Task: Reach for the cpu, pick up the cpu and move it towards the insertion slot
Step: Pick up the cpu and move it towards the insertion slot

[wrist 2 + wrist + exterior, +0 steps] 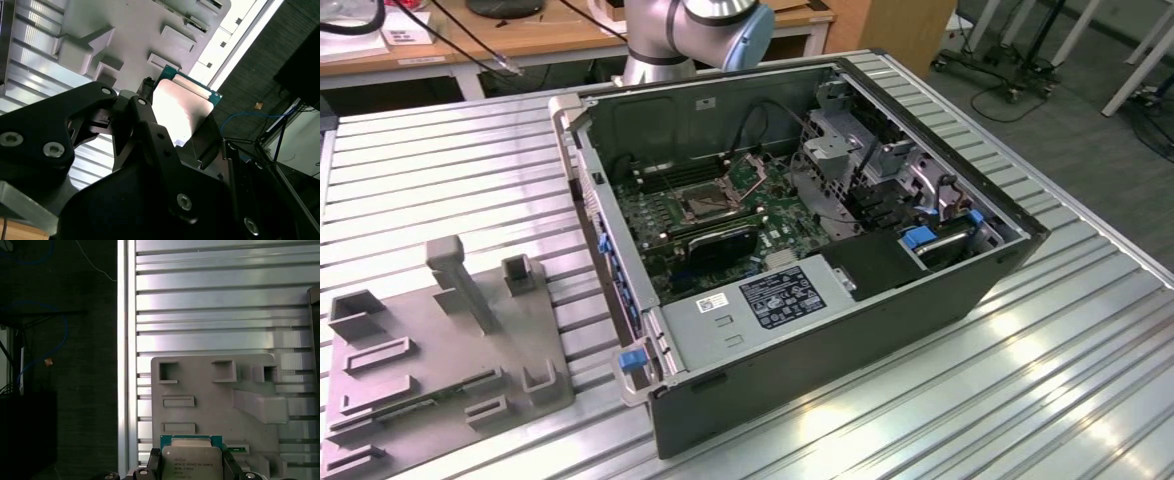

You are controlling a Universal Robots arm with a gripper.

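I have the cpu (192, 461) in the gripper (191, 469). In both wrist views the two black fingers (153, 460) are drawn in against opposite edges of the chip, with nothing else between them. Its silvery metal top faces the camera in the first wrist view, and a strip of green board shows along its far edge. In the second wrist view the cpu (182, 107) sits tilted between the fingers (149, 117) of the gripper (177, 125), its lid catching a bright glare. It is held up off the grey plastic tray (210, 405), whose rectangular recesses and raised blocks lie beyond it on the slatted metal table (200, 315). From the exterior view I see that tray (440, 350) on the table (1067, 380) at the exterior view's left, just beside the open computer case (854, 310). The insertion slot (699, 204) is inside the case on the green motherboard, a silver frame around a dark centre, well apart from the tray. The arm (680, 30) rises beyond the far side of the case.
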